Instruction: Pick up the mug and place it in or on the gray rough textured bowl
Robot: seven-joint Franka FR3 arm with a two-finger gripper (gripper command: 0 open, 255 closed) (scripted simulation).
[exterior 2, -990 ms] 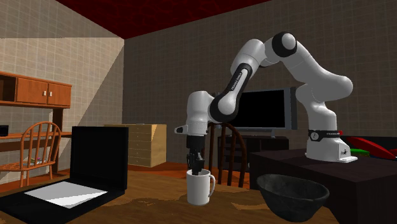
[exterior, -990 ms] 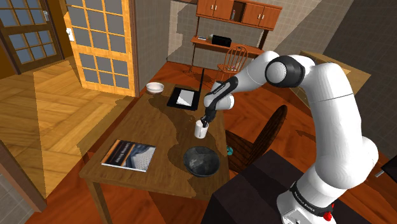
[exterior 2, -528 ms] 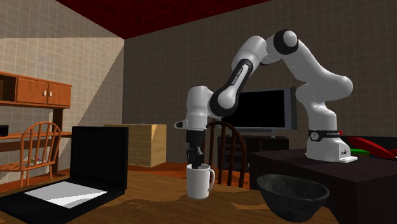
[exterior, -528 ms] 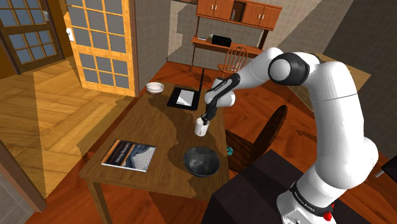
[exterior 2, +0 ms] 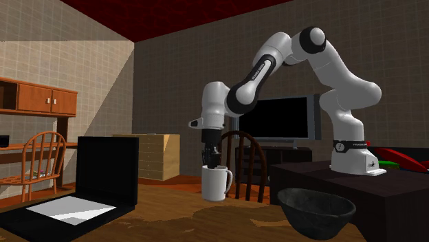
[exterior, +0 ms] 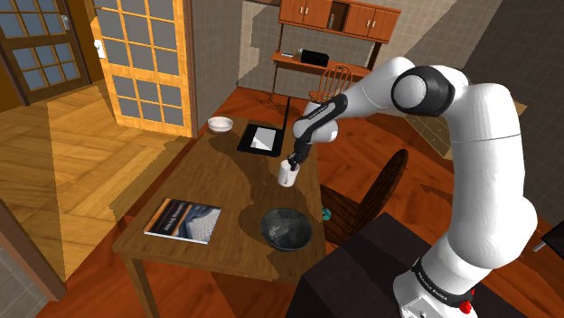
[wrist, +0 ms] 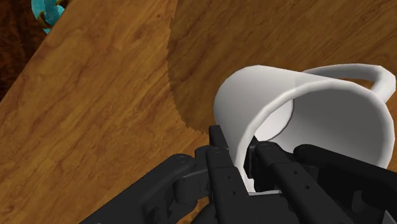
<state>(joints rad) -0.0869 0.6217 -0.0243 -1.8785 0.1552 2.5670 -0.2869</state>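
- Currently the gripper [wrist: 249, 167] is clenched on the white mug [wrist: 305, 121], with one finger inside the rim and one outside, pinching only the thin wall.
- That pinch is narrow. The mug's weight sits off to one side of the fingers, so a quick carry could make it swing or slip.
- Carried too low, the mug's base could knock the rim of the dark bowl [exterior: 286, 228].
- The mug hangs just under the hand, seemingly clear of the wooden table [exterior: 208, 181], with its handle on the side away from the fingers.
- The bowl sits lower than the hand and apart from it, towards the stand.
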